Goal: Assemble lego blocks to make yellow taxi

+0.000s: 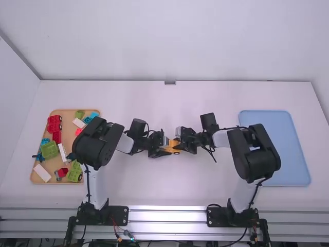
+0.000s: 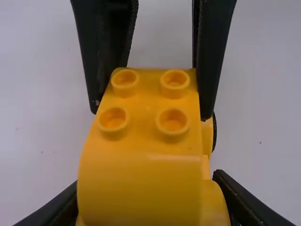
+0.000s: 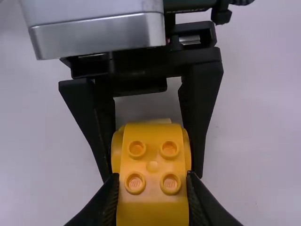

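Near the table's middle, my left gripper [image 1: 165, 146] and right gripper [image 1: 182, 142] meet at an orange-yellow assembly [image 1: 174, 146]. The left wrist view has a yellow block with four studs [image 2: 146, 101], rounded at its near end, over a wheeled yellow base [image 2: 214, 207]; a dark wheel edge shows beside it. My left gripper [image 2: 148, 183] is shut on the base, while the other gripper's fingers flank the studded block. In the right wrist view, my right gripper [image 3: 153, 178] is shut on the studded block [image 3: 152, 165], above the wider base [image 3: 116, 153].
At the left, a tan tray [image 1: 36, 175] holds several loose blocks, including a red vehicle piece [image 1: 54, 123], green pieces [image 1: 50, 150] and white blocks [image 1: 42, 173]. A blue tray [image 1: 293, 154] lies at the right, partly under the right arm.
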Available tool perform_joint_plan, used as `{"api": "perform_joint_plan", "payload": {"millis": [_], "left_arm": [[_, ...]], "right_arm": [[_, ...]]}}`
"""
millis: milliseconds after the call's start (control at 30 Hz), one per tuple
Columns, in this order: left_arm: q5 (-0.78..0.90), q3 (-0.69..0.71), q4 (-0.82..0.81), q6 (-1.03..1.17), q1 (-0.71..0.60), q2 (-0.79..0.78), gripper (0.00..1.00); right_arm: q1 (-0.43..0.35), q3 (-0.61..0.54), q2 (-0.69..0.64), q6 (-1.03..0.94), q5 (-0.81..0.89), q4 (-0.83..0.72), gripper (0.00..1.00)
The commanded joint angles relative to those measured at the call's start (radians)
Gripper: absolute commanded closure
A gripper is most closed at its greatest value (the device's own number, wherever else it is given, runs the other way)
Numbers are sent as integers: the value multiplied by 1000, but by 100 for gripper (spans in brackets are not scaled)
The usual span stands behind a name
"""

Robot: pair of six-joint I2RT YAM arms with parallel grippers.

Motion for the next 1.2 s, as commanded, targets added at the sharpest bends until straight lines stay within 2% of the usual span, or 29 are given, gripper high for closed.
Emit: {"api": "perform_joint_plan", "payload": {"millis": [0, 533, 633, 667, 767, 833, 1167], "left_arm": [[-104, -26, -38, 9, -15, 34, 92], [-97, -27, -11, -13, -17, 34, 94], [-97, -26, -15, -14, -17, 34, 94], [-97, -27, -15, -14, -15, 34, 94], [-96, -27, -14, -14, -16, 34, 94], [-97, -26, -14, -14, -17, 34, 94], [-97, -26, -11, -14, -16, 34, 94]], "right_arm": [[50, -10, 16, -3, 165, -25, 100], [132, -10, 16, 60, 422, -69, 100], [135, -7, 16, 61, 373, -45, 94], [124, -7, 14, 78, 336, -13, 88], [105, -10, -1, 75, 261, 12, 80], [90, -10, -14, 71, 193, 14, 70], [-14, -10, -21, 14, -165, 101, 55]]}}
